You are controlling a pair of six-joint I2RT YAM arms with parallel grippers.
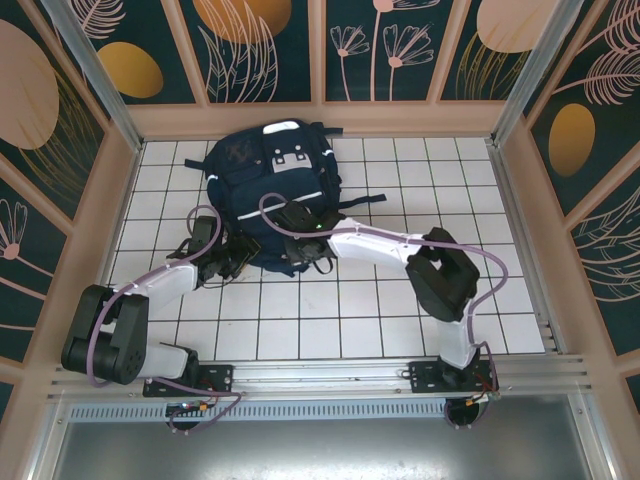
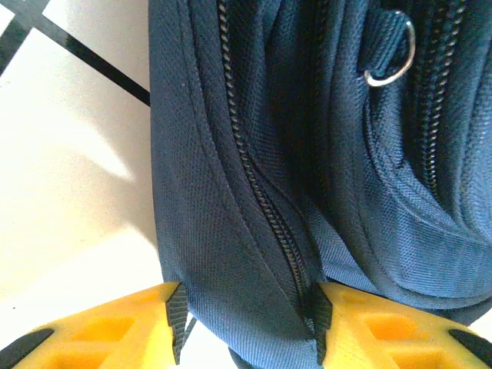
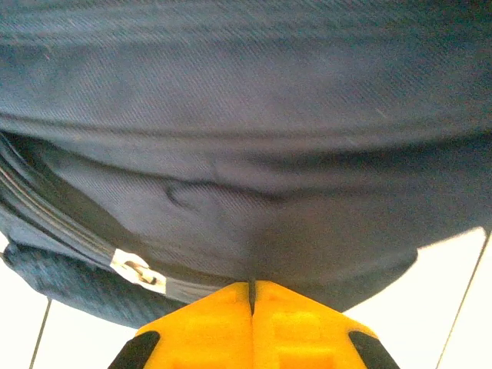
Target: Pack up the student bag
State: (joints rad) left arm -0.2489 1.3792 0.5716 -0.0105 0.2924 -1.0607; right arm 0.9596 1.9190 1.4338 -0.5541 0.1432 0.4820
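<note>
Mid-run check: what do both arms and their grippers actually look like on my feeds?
The left arm and right arm match: white links between bulky black joint housings, black bases on a metal rail, and a lilac cable looping along each. The left gripper and right gripper both have two chunky yellow fingers with recessed pockets and black inner pads.

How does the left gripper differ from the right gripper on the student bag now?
The left gripper has its fingers apart, with a zipped fold of the student bag filling the gap; the right gripper has its fingers pressed together at plain cloth. The left gripper works at the bag's left side, the right gripper at its near edge. Both have yellow fingers.
</note>
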